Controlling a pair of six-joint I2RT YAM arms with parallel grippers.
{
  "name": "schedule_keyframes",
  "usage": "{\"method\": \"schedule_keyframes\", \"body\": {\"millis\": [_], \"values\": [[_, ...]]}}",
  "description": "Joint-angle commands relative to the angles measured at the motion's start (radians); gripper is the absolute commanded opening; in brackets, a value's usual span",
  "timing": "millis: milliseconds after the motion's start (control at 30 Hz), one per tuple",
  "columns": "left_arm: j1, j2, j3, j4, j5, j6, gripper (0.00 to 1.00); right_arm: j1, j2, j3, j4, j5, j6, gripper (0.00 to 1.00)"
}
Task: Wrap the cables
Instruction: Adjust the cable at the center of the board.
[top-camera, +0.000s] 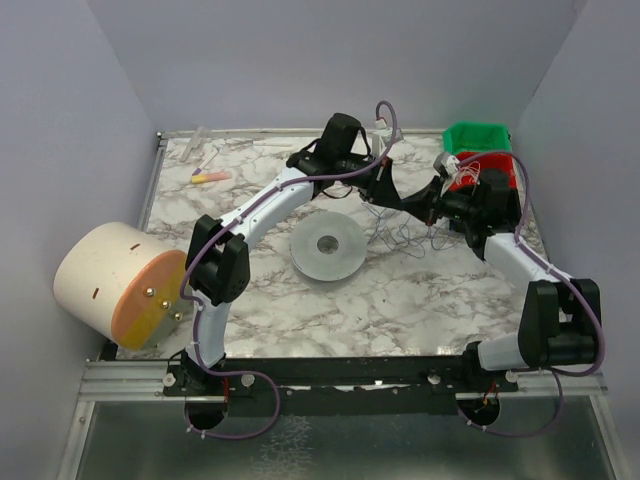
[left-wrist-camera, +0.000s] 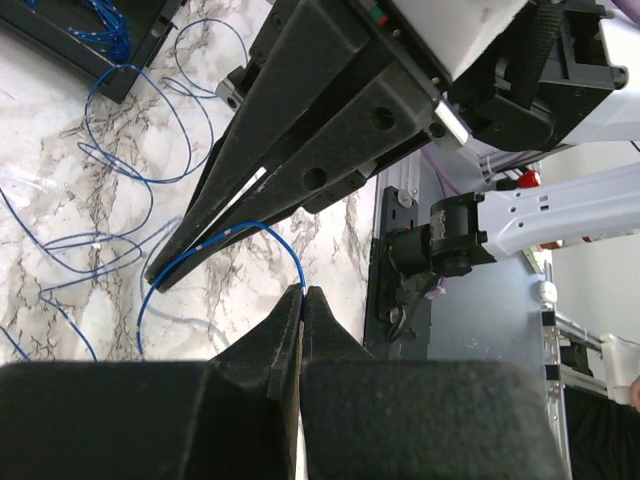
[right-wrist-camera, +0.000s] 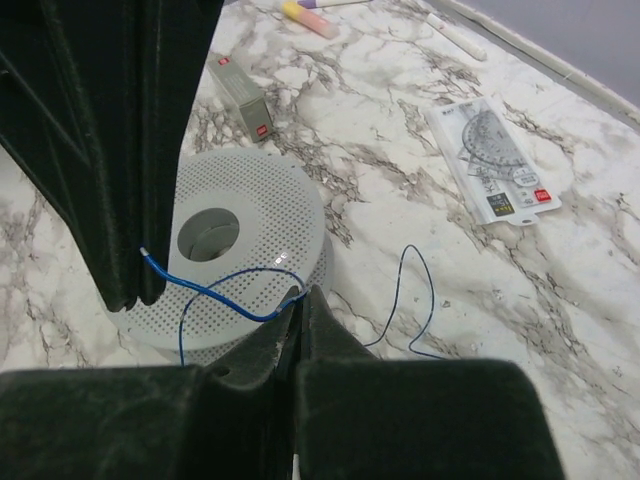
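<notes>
Pinching a short span of cable (left-wrist-camera: 245, 226) near the spool (right-wrist-camera: 270, 210), left gripper (left-wrist-camera: 303, 292) and right gripper (right-wrist-camera: 301, 295) likely next need to let go of it

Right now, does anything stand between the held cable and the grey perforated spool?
Nothing visible does. The left gripper and right gripper pinch the cable close to the spool, no object between.

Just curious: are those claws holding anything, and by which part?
Both pinch the thin blue cable: left gripper near its free end, right gripper slightly further along.
</notes>
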Motion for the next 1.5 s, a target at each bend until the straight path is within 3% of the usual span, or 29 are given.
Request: {"method": "schedule_keyframes", "body": {"millis": [0,33,133,200,300,400,500,700,900,967,1133,1267,1467], "values": [[-0.002,-0.011,-0.015,0.05,0.055,-0.016,0.0,-0.005,0.02,0.026,-0.004,-0.015,0.022,0.0],[-0.002,-0.012,-0.017,0.051,0.049,-0.018,0.05,-0.005,0.017,0.025,-0.003,-0.014,0.023,0.0],[0.007,-0.021,-0.026,0.051,0.028,-0.018,0.34,-0.005,0.004,0.025,-0.009,-0.002,0.015,0.0],[0.022,-0.029,-0.028,0.052,0.021,-0.017,0.37,-0.005,-0.007,0.022,-0.01,-0.001,0.011,0.0],[0.031,-0.039,-0.036,0.059,0.011,-0.023,0.29,-0.005,-0.018,0.025,-0.024,-0.009,-0.015,0.01],[0.03,-0.039,-0.05,0.075,0.005,-0.036,0.12,-0.005,-0.032,0.028,-0.055,-0.003,-0.061,0.01],[0.031,-0.035,-0.053,0.081,0.0,-0.04,0.01,-0.005,-0.048,0.028,-0.09,-0.013,-0.134,0.08],[0.032,-0.038,-0.054,0.07,-0.022,-0.024,0.0,-0.005,-0.085,0.048,-0.223,-0.006,-0.334,0.2],[0.034,-0.059,-0.061,-0.039,-0.222,0.116,0.34,-0.007,-0.078,0.121,-0.507,0.05,-0.599,0.35],[0.035,-0.061,-0.074,-0.046,-0.263,0.141,0.43,-0.02,-0.055,0.122,-0.498,0.047,-0.592,0.36],[0.03,-0.043,-0.056,-0.04,-0.378,0.151,0.73,-0.062,0.04,0.117,-0.364,-0.001,-0.4,0.35],[0.0,0.049,0.07,-0.125,-0.552,0.212,0.76,-0.098,0.057,0.15,-0.384,-0.022,-0.352,0.35],[-0.043,0.224,0.28,-0.275,-0.669,0.262,0.74,-0.173,0.027,0.132,-0.332,-0.007,-0.29,0.35]]}}
